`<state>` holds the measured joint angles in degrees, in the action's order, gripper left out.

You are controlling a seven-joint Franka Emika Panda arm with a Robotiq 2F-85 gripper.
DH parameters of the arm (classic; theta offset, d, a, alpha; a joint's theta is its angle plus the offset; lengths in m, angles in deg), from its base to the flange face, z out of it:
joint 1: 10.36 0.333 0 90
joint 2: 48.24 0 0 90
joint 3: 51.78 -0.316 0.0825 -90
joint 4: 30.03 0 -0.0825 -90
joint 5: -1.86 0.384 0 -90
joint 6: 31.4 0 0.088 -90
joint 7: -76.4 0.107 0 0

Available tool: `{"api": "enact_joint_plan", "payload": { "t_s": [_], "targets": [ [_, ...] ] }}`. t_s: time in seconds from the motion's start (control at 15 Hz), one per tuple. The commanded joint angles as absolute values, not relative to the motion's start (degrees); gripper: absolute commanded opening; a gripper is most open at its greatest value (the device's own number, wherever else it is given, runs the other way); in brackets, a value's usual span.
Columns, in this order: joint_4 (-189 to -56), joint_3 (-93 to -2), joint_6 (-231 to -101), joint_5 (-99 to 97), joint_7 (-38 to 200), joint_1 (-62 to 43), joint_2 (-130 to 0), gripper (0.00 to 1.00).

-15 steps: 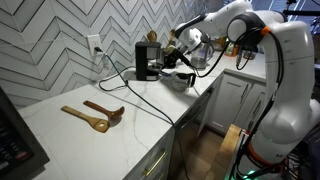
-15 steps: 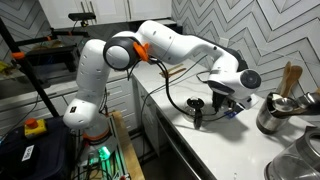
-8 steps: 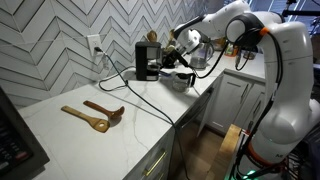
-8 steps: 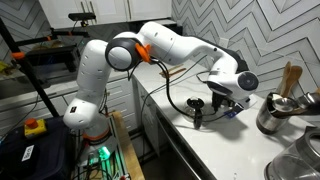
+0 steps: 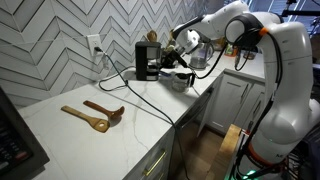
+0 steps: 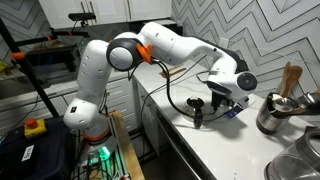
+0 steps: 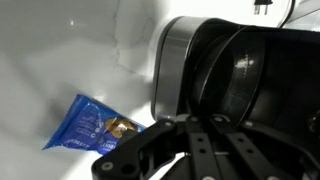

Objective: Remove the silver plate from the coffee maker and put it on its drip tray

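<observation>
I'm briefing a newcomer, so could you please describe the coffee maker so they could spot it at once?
On the white counter, look along the herringbone-tiled wall just beside the wall outlet. The coffee maker stands there, a small upright black box; the wooden spoons nearer the counter's front lie flat.

Uneven bright light, blurry wrist view

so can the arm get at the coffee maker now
Likely yes: the jaws hang right by the coffee maker, nothing between them in the wrist view; the blue packet lies off to the side.
</observation>
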<state>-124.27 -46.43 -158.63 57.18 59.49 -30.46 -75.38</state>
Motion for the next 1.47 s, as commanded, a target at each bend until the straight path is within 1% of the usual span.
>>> {"api": "enact_joint_plan", "payload": {
  "t_s": [0.0, 0.2, 0.4, 0.53, 0.6, 0.67, 1.0, 1.4],
  "targets": [
    [-123.2, -46.4, -160.0, 58.6, 58.4, -30.2, -76.7, 0.31],
    [-123.4, -46.2, -159.9, 58.1, 59.0, -30.1, -76.1, 0.51],
    [-123.8, -45.8, -158.0, 57.3, 59.8, -30.5, -74.6, 0.76],
    [-124.3, -45.2, -157.2, 56.3, 60.4, -30.6, -73.3, 0.89],
    [-124.6, -44.6, -156.9, 55.2, 61.0, -30.5, -72.5, 0.97],
    [-124.8, -44.0, -156.9, 54.2, 61.6, -30.5, -71.7, 1.00],
    [-125.0, -41.2, -153.2, 48.4, 64.8, -31.0, -67.4, 1.00],
    [-123.6, -38.5, -137.4, 38.0, 69.3, -31.3, -61.1, 1.00]
  ]
}}
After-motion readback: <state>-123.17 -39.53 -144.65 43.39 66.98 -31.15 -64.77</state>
